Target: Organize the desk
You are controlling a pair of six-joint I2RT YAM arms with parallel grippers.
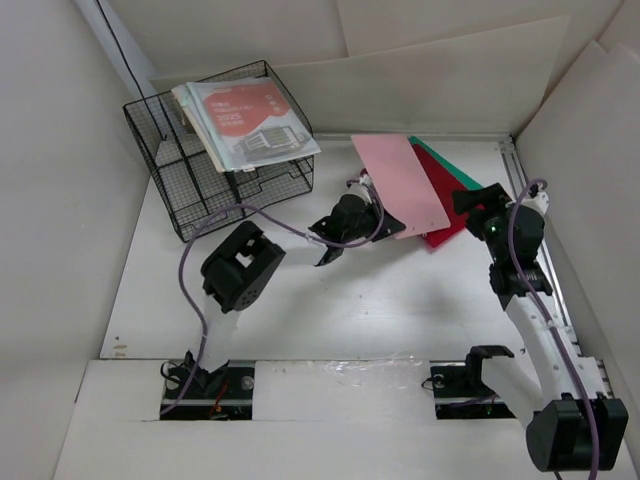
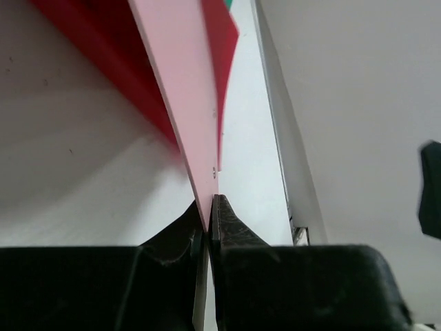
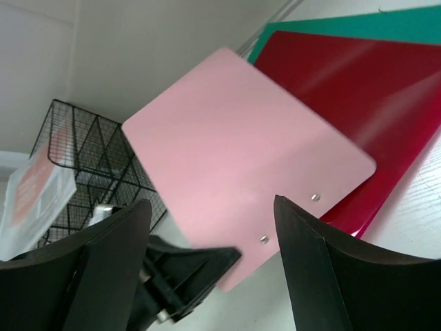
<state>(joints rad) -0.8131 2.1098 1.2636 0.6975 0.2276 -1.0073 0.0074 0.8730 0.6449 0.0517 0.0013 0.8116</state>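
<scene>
The white desk [image 1: 380, 310] holds a pink folder [image 1: 400, 185] lying over a red folder [image 1: 447, 215] and a green folder [image 1: 458, 166] at the back right. My left gripper [image 1: 384, 222] is shut on the pink folder's left edge [image 2: 179, 83] and lifts it tilted off the red folder [image 2: 96, 48]. Its fingertips [image 2: 220, 207] pinch the sheet. My right gripper [image 1: 472, 200] is open and empty, hovering to the right of the folders. In its wrist view the pink folder [image 3: 234, 145] lies between its open jaws [image 3: 212, 203], above the red [image 3: 365, 89] and green [image 3: 358, 24] folders.
A black wire basket [image 1: 220, 185] stands at the back left with booklets [image 1: 250, 120] on top; it also shows in the right wrist view [image 3: 89, 158]. A metal rail [image 1: 525, 200] runs along the desk's right edge. White boards wall the desk on three sides.
</scene>
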